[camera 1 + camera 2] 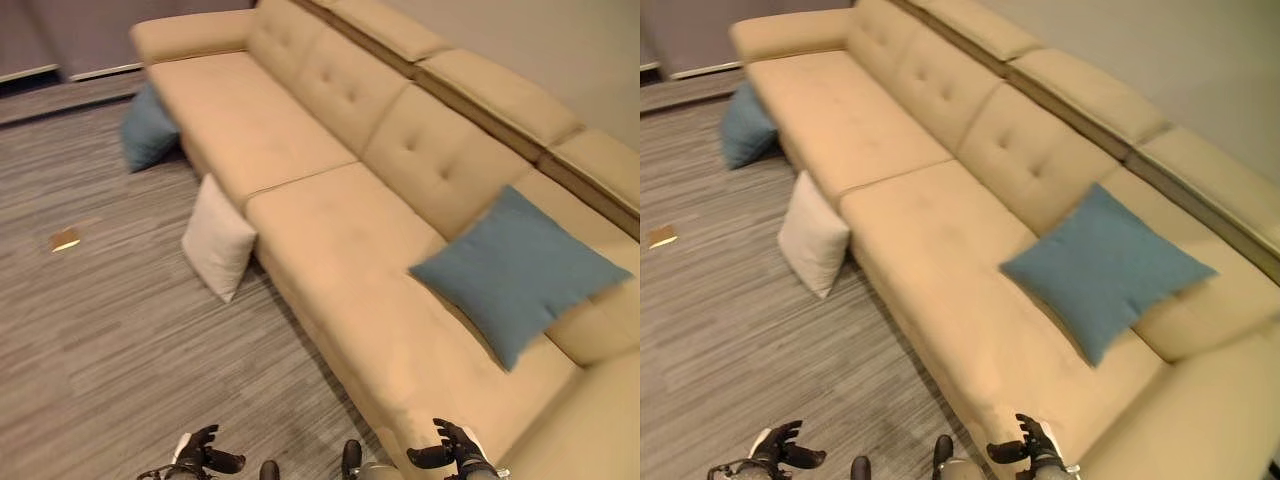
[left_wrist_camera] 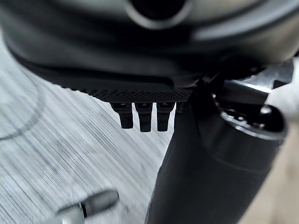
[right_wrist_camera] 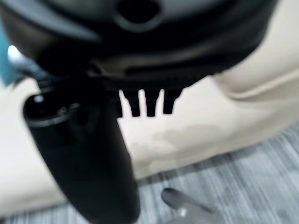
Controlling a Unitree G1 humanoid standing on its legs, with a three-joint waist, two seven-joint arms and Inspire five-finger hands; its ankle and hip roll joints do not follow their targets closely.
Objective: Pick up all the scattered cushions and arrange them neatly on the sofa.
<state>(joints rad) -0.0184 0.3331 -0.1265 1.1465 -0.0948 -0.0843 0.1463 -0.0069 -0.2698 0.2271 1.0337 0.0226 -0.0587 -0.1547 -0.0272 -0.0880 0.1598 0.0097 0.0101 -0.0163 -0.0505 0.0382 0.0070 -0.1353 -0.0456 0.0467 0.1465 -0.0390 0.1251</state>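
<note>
both empty with fingers loosely spread, left hand [image 1: 197, 452] low over the grey floor [image 1: 100, 340] and right hand [image 1: 458, 448] at the beige sofa [image 1: 330, 250] front edge, with blue cushion [image 1: 518, 268] on the seat just beyond the right hand, white cushion [image 1: 217, 238] propped against the sofa front ahead of the left hand, second blue cushion [image 1: 146, 128] on the floor farther off.

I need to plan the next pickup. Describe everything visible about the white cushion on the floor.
The white cushion is a plump, square, off-white pillow that looks like plain woven fabric, with pointed corners. It stands on edge on the grey striped floor, tilted so that its top leans against the front of the beige sofa, near the seam between two seat sections. Only the floor and the sofa front touch it. No robot hand is near it.
</note>
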